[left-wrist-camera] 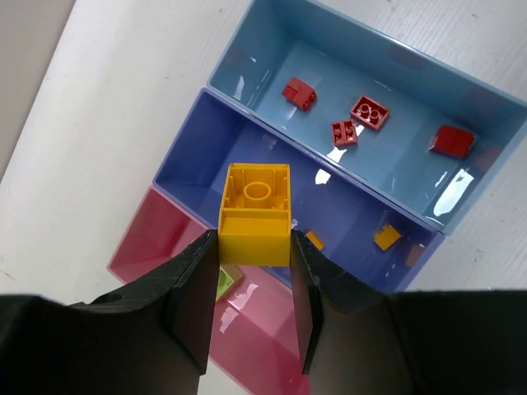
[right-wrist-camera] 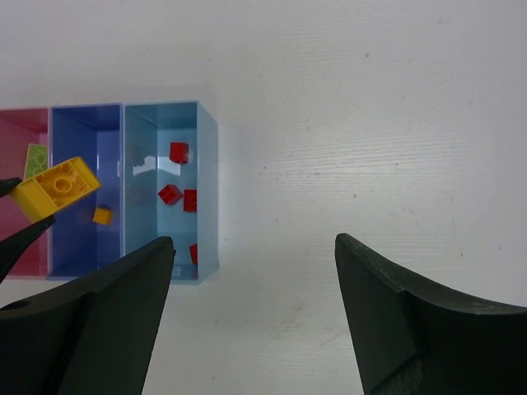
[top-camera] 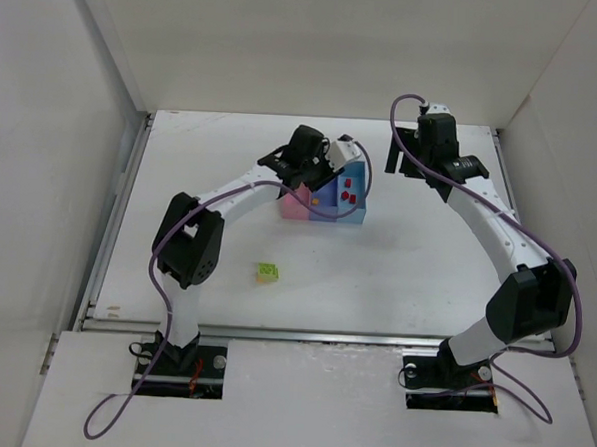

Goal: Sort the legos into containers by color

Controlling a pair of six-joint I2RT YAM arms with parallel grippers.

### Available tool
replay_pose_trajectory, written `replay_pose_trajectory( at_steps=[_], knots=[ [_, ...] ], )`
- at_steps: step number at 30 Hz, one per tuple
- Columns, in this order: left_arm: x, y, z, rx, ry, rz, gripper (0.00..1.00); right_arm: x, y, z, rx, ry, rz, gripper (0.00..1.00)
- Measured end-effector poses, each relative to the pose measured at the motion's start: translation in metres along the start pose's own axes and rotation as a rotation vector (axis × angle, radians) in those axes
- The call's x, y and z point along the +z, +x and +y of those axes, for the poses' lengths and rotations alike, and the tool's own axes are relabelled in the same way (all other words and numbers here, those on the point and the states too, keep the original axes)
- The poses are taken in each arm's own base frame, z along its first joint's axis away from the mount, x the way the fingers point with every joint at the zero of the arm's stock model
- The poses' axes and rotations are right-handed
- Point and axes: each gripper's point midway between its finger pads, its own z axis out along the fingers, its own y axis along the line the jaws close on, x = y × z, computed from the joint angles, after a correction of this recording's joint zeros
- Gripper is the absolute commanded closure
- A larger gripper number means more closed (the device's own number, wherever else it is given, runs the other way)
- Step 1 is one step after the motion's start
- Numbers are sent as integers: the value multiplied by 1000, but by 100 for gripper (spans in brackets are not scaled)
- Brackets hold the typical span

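Observation:
My left gripper (left-wrist-camera: 255,247) is shut on a yellow-orange lego (left-wrist-camera: 256,214), held above the medium blue container (left-wrist-camera: 216,141). That bin holds small yellow-orange legos (left-wrist-camera: 386,238). Several red legos (left-wrist-camera: 370,113) lie in the light blue container (left-wrist-camera: 461,86). A lime piece (left-wrist-camera: 224,282) lies in the pink container (left-wrist-camera: 144,243). One lime lego (top-camera: 268,272) rests on the table in front of the bins. My right gripper (right-wrist-camera: 255,247) is open over bare table, to the right of the light blue container (right-wrist-camera: 207,164), with nothing between its fingers.
The three joined bins (top-camera: 351,218) stand mid-table toward the back. White walls enclose the table on the left, back and right. A metal rail (top-camera: 313,334) runs along the near edge in front of the arm bases.

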Motion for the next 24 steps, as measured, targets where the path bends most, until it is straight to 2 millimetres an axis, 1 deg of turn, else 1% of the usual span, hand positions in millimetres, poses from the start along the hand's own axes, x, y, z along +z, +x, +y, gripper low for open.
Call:
replay_pose_trajectory(
  at_steps=[2,3,7,8,9,14,16,17,19,20,21,23,24],
  knots=[
    [0,2,-5,3,11,11,64,0,0,0,-3,1,0,16],
    [0,2,-6,6,11,17,55,0,0,0,-5,1,0,16],
    [0,5,-9,15,5,37,42,0,0,-2,-9,7,-2,16],
    [0,5,-9,17,2,41,36,0,-1,-2,-10,8,-3,16],
    [-1,6,-8,19,-5,46,33,0,0,-2,-13,9,-3,16],
    [-2,9,-8,12,-25,70,32,0,0,-3,-17,12,-2,16],
    [-5,5,-6,-4,-31,78,31,0,0,-3,-17,12,-3,16],
    [-7,-1,-3,-14,-38,77,30,0,0,-3,-17,11,-2,16],
    [-16,-21,6,-33,-54,56,27,0,0,-3,-17,11,-2,16],
    [-23,-37,13,-43,-67,35,27,0,0,-2,-19,5,-1,16],
    [-29,-51,18,-48,-77,11,24,-1,0,-1,-22,-1,1,16],
    [-50,-83,31,-41,-107,-51,21,-2,1,1,-24,-14,3,16],
    [-64,-92,34,-26,-115,-71,21,-2,2,2,-25,-21,4,16]
  ],
)
